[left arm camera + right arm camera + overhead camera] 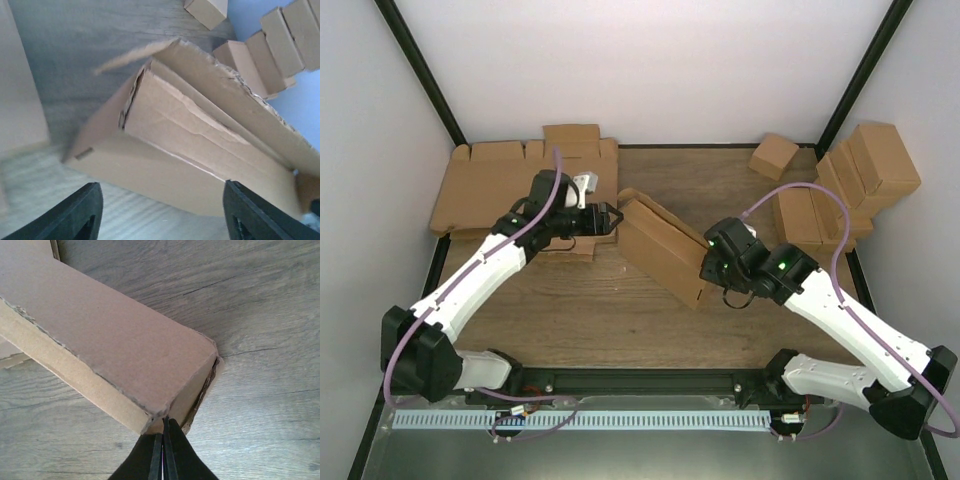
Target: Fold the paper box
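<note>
Wood-grain table (570,310) under white walls (650,60) carries the paper box (660,250) at its middle, lying slantwise and half folded. From above, the left gripper (606,217) sits at the box's far-left end and the right gripper (712,278) at its near-right end. A pile of flat blanks (490,185) lies far left, and small finished boxes (850,185) stand far right. Only the left wrist view shows that arm's jaws spread wide, clear of the box, beneath a raised loose flap (135,55). Only the right wrist view shows its jaws pressed together, tips touching the box's end corner.
</note>
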You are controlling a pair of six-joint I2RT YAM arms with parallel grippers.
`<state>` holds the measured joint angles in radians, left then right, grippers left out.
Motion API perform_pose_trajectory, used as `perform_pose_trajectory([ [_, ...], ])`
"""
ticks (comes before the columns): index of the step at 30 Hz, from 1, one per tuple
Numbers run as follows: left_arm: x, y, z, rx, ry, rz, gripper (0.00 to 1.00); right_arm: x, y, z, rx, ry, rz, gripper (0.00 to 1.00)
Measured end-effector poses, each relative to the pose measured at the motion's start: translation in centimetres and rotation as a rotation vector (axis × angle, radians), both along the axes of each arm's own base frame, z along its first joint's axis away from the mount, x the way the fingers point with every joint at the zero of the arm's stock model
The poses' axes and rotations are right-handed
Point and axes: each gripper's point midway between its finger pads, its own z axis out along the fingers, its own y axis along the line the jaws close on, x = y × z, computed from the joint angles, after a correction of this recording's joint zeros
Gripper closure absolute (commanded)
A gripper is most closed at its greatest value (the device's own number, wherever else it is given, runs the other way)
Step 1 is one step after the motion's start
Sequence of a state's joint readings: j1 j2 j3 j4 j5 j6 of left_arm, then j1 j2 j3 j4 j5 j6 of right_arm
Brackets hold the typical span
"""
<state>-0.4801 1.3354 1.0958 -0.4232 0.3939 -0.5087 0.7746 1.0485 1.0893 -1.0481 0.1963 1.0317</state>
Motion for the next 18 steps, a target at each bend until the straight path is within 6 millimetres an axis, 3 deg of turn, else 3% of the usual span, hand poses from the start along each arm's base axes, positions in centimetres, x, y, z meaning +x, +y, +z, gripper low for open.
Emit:
perform_pose_trajectory([
  [3, 0.8, 0.8, 1.1, 0.071, -0.101, -0.033, 0.50, 0.1, -0.2, 0.0, -0.030, -0.002, 0.021, 0.99],
  [5, 0.9, 0.8, 1.3, 0.111, -0.161, -0.073, 0.52, 0.2, -0.2, 0.0, -0.044, -0.004, 0.034, 0.99],
  [18, 3.1, 1.9, -0.8, 0.349, -0.344, -0.159, 0.46, 0.3, -0.5, 0.0, -0.120, -0.006, 0.095, 0.99],
])
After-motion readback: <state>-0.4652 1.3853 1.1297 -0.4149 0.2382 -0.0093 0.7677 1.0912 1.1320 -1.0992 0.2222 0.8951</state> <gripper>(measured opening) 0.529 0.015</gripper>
